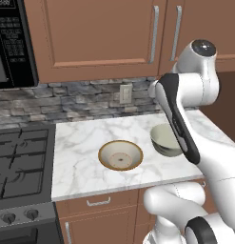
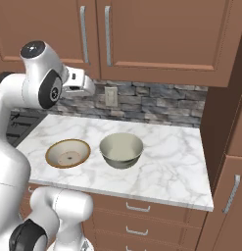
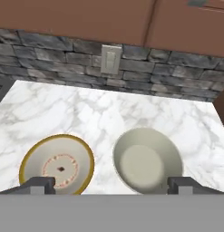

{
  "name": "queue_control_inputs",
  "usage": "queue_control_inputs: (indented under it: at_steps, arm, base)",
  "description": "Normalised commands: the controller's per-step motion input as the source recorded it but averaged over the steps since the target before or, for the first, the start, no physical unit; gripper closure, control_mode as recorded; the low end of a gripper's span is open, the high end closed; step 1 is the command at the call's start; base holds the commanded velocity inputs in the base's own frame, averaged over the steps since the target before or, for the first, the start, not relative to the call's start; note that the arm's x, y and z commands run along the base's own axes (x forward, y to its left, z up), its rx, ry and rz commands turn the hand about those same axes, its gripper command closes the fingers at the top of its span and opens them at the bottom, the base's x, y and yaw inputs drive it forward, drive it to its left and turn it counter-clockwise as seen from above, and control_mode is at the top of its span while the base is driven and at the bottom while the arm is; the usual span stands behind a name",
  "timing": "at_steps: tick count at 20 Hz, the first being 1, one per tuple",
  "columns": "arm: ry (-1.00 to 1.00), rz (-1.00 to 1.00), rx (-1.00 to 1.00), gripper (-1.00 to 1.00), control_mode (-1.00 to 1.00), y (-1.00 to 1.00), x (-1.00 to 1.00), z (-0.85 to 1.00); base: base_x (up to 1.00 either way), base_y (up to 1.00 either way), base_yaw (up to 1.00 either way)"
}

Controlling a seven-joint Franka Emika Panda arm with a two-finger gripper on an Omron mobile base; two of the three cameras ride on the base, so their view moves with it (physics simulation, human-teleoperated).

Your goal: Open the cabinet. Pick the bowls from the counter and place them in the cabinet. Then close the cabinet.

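Note:
Both doors of the brown wall cabinet (image 1: 100, 33) (image 2: 161, 29) are closed, their silver bar handles (image 1: 155, 33) (image 2: 108, 35) side by side. The bowls sit on the white marble counter (image 1: 85, 143) (image 2: 171, 162) (image 3: 86, 113). The shallow cream bowl (image 1: 121, 155) (image 2: 67, 153) (image 3: 56, 165) is on the left. The deeper grey-green bowl (image 1: 162, 138) (image 2: 121, 150) (image 3: 147, 159) is to its right, half hidden by my arm in the left base view. My gripper (image 3: 112, 185) hangs open and empty high above both bowls, below the cabinet.
A black gas stove (image 1: 19, 162) adjoins the counter on the left, with a black microwave (image 1: 12, 43) above it. A wall outlet (image 1: 124, 94) (image 2: 110, 96) (image 3: 110, 59) sits in the stone backsplash. A tall brown side cabinet (image 2: 225, 147) bounds the counter on the right.

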Motion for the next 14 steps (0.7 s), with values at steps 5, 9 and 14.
queue_control_inputs:
  at_steps: [5,9,14]
  arm:
    - [-0.1,0.0,0.0,-1.0,-1.0,-0.18,0.0,0.5]
    - [-0.11,-0.01,0.0,-1.0,-1.0,-0.09,0.02,0.37]
    - [-0.13,-0.01,0.0,-1.0,-1.0,-0.09,0.08,0.31]
  base:
    - [0.0,0.0,0.0]
    - [0.0,0.0,0.0]
    - [0.0,0.0,0.0]
